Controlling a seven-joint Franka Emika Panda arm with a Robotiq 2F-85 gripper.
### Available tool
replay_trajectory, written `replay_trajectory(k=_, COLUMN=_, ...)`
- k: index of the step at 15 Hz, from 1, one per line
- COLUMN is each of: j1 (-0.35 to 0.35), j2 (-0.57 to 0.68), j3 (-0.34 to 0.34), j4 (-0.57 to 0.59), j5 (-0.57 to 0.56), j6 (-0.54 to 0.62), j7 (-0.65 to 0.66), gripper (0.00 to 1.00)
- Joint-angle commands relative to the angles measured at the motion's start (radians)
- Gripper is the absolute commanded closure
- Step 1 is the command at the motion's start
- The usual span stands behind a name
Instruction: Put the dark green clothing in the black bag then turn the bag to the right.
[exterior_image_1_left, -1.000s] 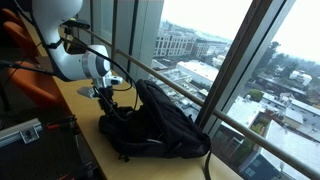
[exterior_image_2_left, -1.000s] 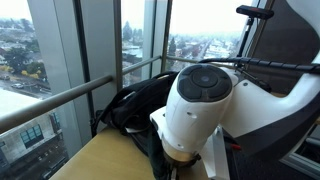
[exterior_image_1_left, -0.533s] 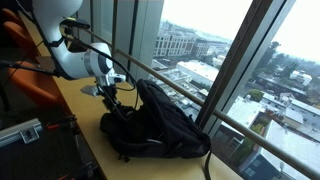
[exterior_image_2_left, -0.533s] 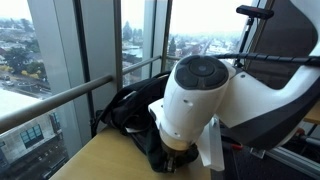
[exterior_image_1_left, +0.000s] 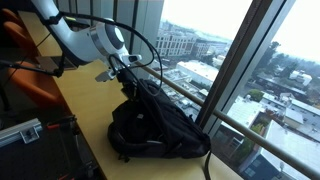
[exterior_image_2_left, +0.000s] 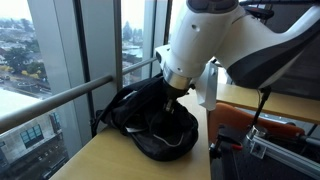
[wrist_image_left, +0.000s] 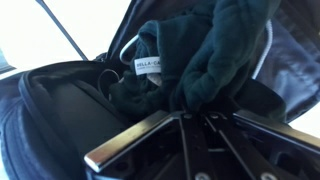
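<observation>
The end effector (exterior_image_1_left: 128, 72) is clamped shut on the dark green clothing (wrist_image_left: 215, 45). The garment is a crumpled bunch of soft fabric, so dark a green that it is almost black, with a small white label (wrist_image_left: 150, 65) sewn inside. It hangs over the open mouth of the black bag (exterior_image_1_left: 160, 132), a rounded backpack slumped on the tan worktop (exterior_image_1_left: 85, 112) beside the window (exterior_image_1_left: 235, 60).

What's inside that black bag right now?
The wrist view shows the dark green clothing, with a white label, bunched in the black bag's open mouth, pinched by the gripper. Whatever lies beneath it is covered.
</observation>
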Motion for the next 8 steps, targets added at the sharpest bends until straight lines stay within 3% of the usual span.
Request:
replay_trajectory(k=1, j1=-0.025, j2=0.093, j3=0.004, j4=0.032, j5=-0.153, j6=-0.016, j7=0.132, gripper=0.99)
replay_trajectory(k=5, j1=-0.033, j2=0.252, j3=0.007, j4=0.118, j5=-0.306, j6=-0.046, j7=0.336, gripper=0.99)
replay_trajectory(k=8, j1=-0.056, j2=0.399, j3=-0.001, j4=0.284, j5=-0.373, j6=-0.107, j7=0.432, gripper=0.99)
